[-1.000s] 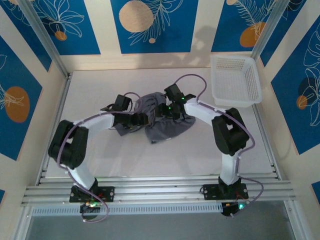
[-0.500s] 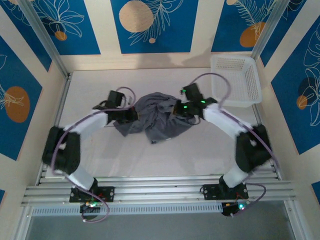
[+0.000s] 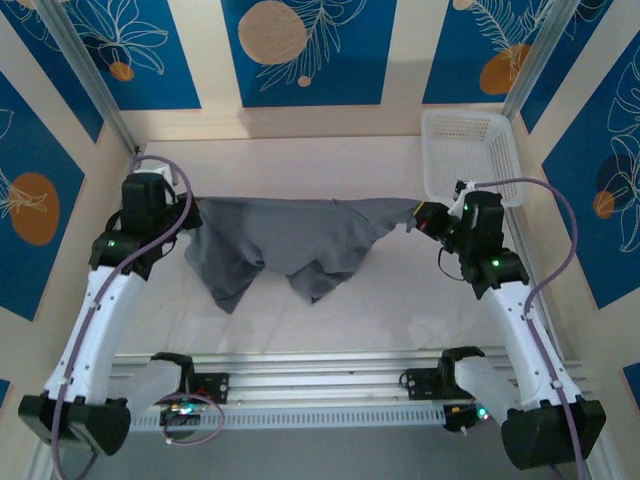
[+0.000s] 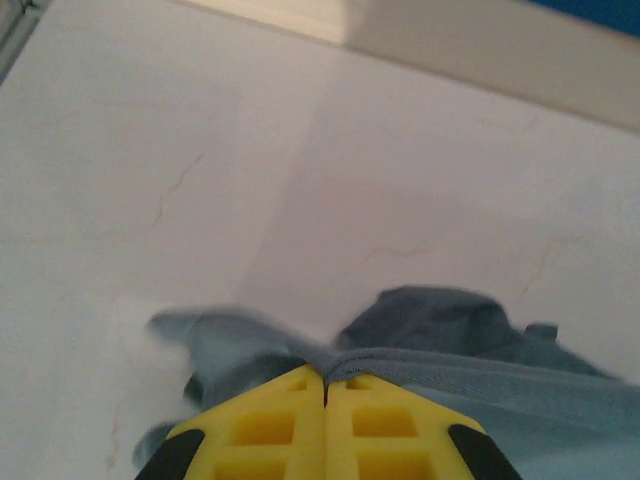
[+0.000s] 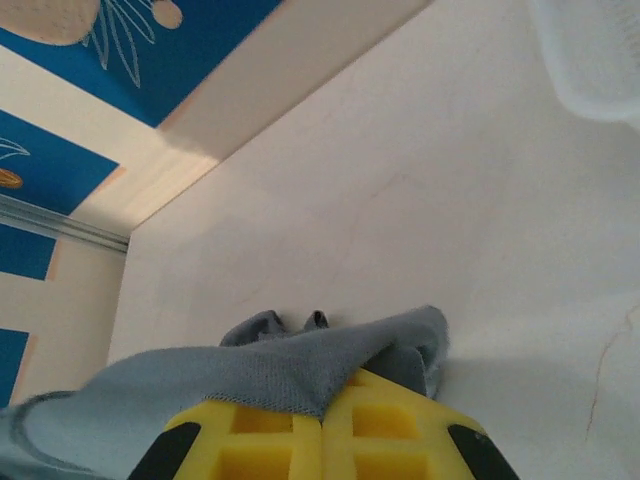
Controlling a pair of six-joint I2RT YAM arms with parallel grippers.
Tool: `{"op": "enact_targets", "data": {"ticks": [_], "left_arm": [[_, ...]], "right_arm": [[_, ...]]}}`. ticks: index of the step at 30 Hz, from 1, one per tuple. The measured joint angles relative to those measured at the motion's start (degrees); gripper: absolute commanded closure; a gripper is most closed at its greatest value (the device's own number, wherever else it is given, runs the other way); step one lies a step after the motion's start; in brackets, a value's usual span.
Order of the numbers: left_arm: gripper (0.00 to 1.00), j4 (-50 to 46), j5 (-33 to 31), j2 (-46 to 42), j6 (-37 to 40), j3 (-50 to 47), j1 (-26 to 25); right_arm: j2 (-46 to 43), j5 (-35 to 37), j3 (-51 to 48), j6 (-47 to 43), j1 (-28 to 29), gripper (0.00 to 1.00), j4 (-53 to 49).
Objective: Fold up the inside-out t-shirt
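The shirt (image 3: 300,240) was grey and soft. It was pulled out wide between the two arms, over the middle of the tabletop (image 3: 400,310). Its top edge ran nearly straight from one side to the other. Below that edge the cloth hung in two uneven flaps, and I could not tell if they touched the tabletop.

The left jaws were shut tight on the left end of the shirt. The left wrist view showed the yellow pads pressed together with a thin bit of cloth (image 4: 470,350) caught between them. The right jaws were shut too, pinching the right end, and cloth (image 5: 250,365) lay over the top of their pads. The left arm (image 3: 110,290) stood at the left side and the right arm (image 3: 510,290) at the right side.

A white basket (image 3: 470,160) sat in the far right corner, just beside the right jaws.

I think a few things could go wrong. Each pinch held only a small bit of cloth, so a harder pull could make the shirt slip out and drop in a heap. The shirt hung crooked, so a fold made like this might come out messy. The right arm could also bump the basket if it moved back.
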Motion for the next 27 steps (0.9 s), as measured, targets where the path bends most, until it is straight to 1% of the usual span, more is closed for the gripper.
{"op": "enact_targets", "data": {"ticks": [1, 3, 6, 8, 11, 14, 15, 17, 18, 19, 21, 24, 25, 27], "left_arm": [[1.00, -0.8, 0.7, -0.1, 1.0, 1.8, 0.0], [1.00, -1.4, 4.2, -0.5, 3.1, 7.9, 0.1], [1.00, -0.2, 13.3, -1.6, 5.9, 18.2, 0.2], [1.00, 1.6, 19.3, -2.8, 6.4, 23.6, 0.2], [1.00, 4.3, 25.3, -4.6, 6.1, 28.2, 0.2], [1.00, 5.3, 27.3, -6.2, 5.6, 28.9, 0.2], [1.00, 5.5, 27.0, -6.5, 5.2, 27.9, 0.2], [1.00, 5.2, 23.9, -7.1, 3.5, 23.1, 0.2], [0.97, 4.7, 21.4, -7.4, 2.3, 19.1, 0.2], [0.91, 4.2, 19.2, -7.6, 1.2, 15.0, 0.2], [0.71, 3.0, 15.0, -7.7, -0.7, 5.2, 0.3], [0.50, 0.9, 10.3, -5.9, -3.5, -6.9, 0.4], [0.45, 0.2, 9.5, -5.6, -4.2, -8.9, 0.4], [0.38, -0.9, 8.5, -5.6, -5.1, -10.9, 0.4]], "right_arm": [[0.0, 0.0, 3.1, -0.5, 0.0, 1.00, -0.9], [-0.3, 0.0, 10.7, -2.1, 0.0, 1.00, -1.3], [-1.6, 0.2, 20.5, -4.5, 0.0, 1.00, -0.1], [-3.0, 0.2, 25.0, -5.9, 0.0, 1.00, 1.6], [-4.3, 0.4, 30.6, -7.3, 0.0, 1.00, 3.7], [-1.6, -0.5, 38.5, -8.7, 0.0, 1.00, 3.2], [0.5, -1.7, 41.3, -9.2, 0.0, 1.00, 2.6], [4.9, -4.7, 45.5, -10.1, 0.3, 1.00, 1.1], [7.8, -6.2, 47.3, -10.8, 1.1, 1.00, -0.2], [10.6, -7.1, 48.4, -11.5, 2.3, 1.00, -1.5], [17.5, -8.5, 49.4, -14.1, 6.3, 1.00, -3.9], [30.1, -8.9, 49.8, -18.5, 14.8, 1.00, -7.7], [34.1, -8.8, 50.2, -19.4, 17.1, 0.95, -8.7], [44.0, -9.1, 51.1, -21.6, 22.3, 0.75, -11.0]]}}
